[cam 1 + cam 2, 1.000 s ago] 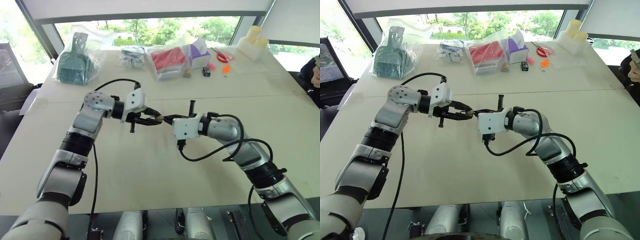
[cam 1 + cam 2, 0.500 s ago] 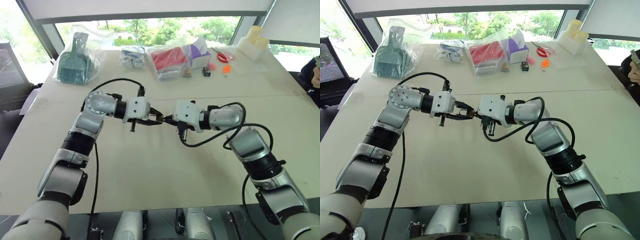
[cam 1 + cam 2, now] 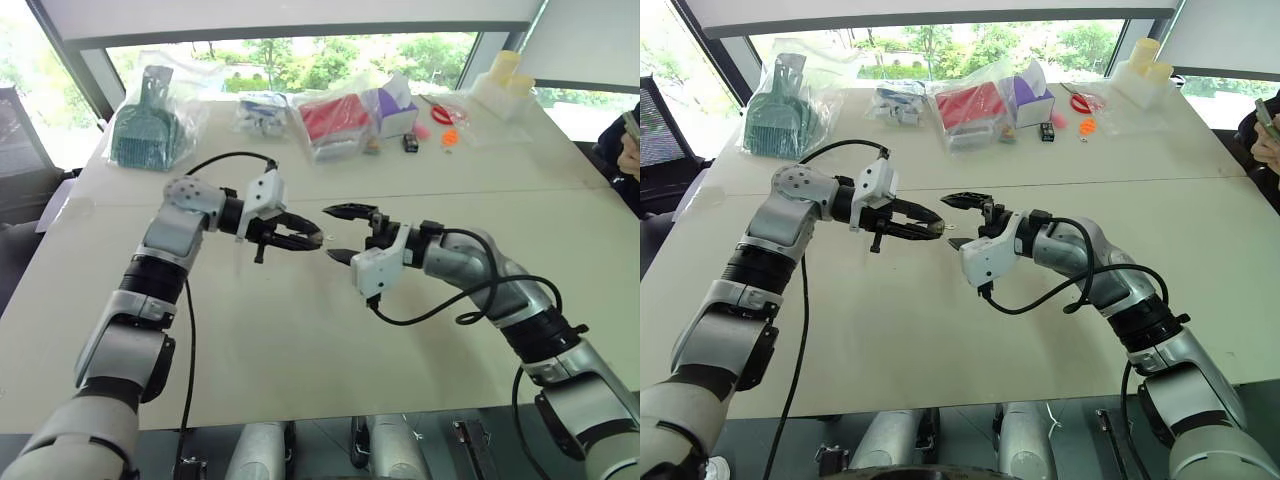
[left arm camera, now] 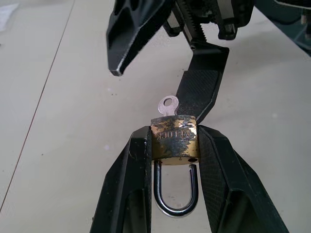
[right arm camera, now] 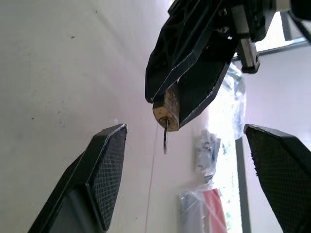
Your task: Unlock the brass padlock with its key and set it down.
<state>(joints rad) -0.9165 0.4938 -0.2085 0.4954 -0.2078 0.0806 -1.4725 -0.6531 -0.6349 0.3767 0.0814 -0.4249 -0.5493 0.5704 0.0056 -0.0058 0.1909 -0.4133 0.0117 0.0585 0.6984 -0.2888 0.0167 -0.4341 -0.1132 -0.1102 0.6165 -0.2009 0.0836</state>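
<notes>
My left gripper (image 3: pixel 305 238) is shut on the brass padlock (image 4: pixel 174 141), holding it above the table by its yellowish body. The silvery shackle (image 4: pixel 175 204) points back between the fingers. The key (image 4: pixel 167 105) sticks out of the padlock's end with nothing holding it; its thin edge shows as the key (image 5: pixel 165 138). My right gripper (image 3: pixel 330 232) faces the left one, open wide. One of its fingers (image 4: pixel 131 34) is above the key and the other below, neither touching it.
Along the table's far side lie plastic bags: a green item (image 3: pixel 148 125), a red one (image 3: pixel 335 118), a purple box (image 3: pixel 398 105), small colourful items (image 3: pixel 450 135) and white containers (image 3: pixel 505 85). A person's hand (image 3: pixel 630 125) shows at the right edge.
My right gripper, shut at the key before, has opened wide, let the key go and rolled its wrist. The key stays in the padlock. The left gripper keeps its place and grip.
</notes>
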